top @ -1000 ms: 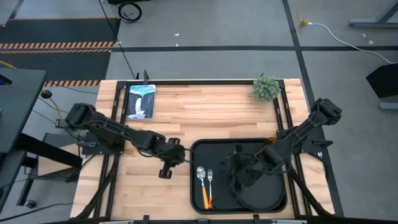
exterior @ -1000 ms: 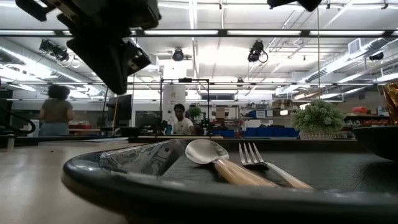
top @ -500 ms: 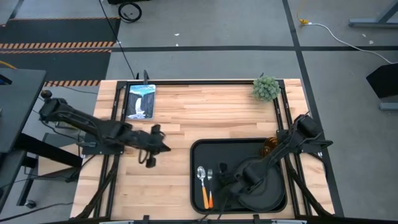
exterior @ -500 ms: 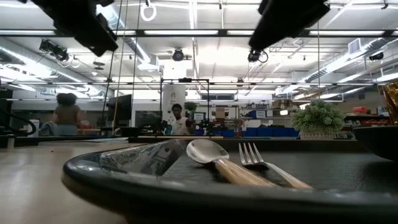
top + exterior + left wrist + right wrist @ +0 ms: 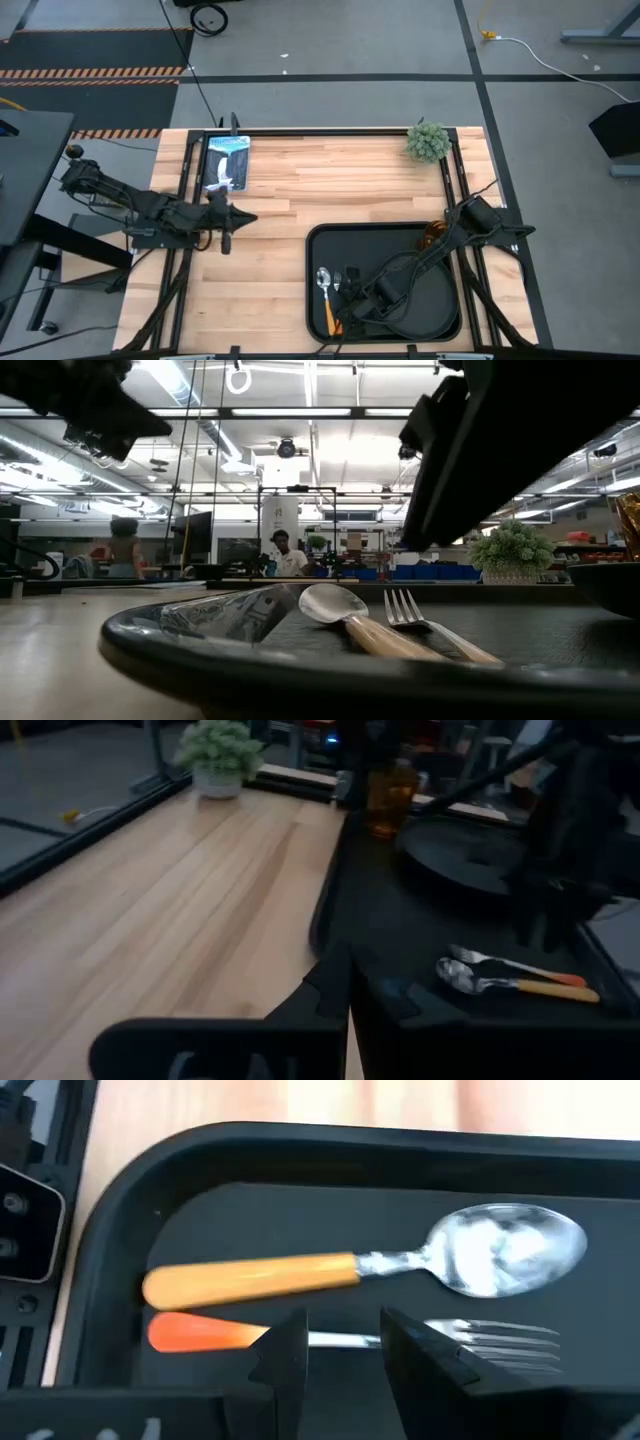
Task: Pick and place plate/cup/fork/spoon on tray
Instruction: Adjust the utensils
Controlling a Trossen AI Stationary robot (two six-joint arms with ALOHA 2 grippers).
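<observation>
The black tray (image 5: 312,240) lies at the table's near right. On it are the round black plate (image 5: 440,305), partly under my right arm, the amber cup (image 5: 434,236), the spoon (image 5: 250,1277) with a yellow-orange handle and the fork (image 5: 195,1332) with a red-orange handle. Spoon and fork lie flat, side by side, at the tray's left end. My right gripper (image 5: 340,1365) is open just over the fork's thin shaft, the fingers spaced along the fork's length; whether it touches I cannot tell. My left gripper (image 5: 240,217) is shut and empty near the table's left edge.
A small green plant (image 5: 428,142) stands at the far right corner. A flat picture panel (image 5: 225,160) lies at the far left. Bare wood lies between the tray and my left arm. People show in the room beyond the table.
My left gripper has drawn back from the tray's left rim toward the table's left edge and a little toward the far edge. My right gripper has gone from over the plate toward the tray's left end, down over the fork and spoon. The things on the tray have stayed put.
</observation>
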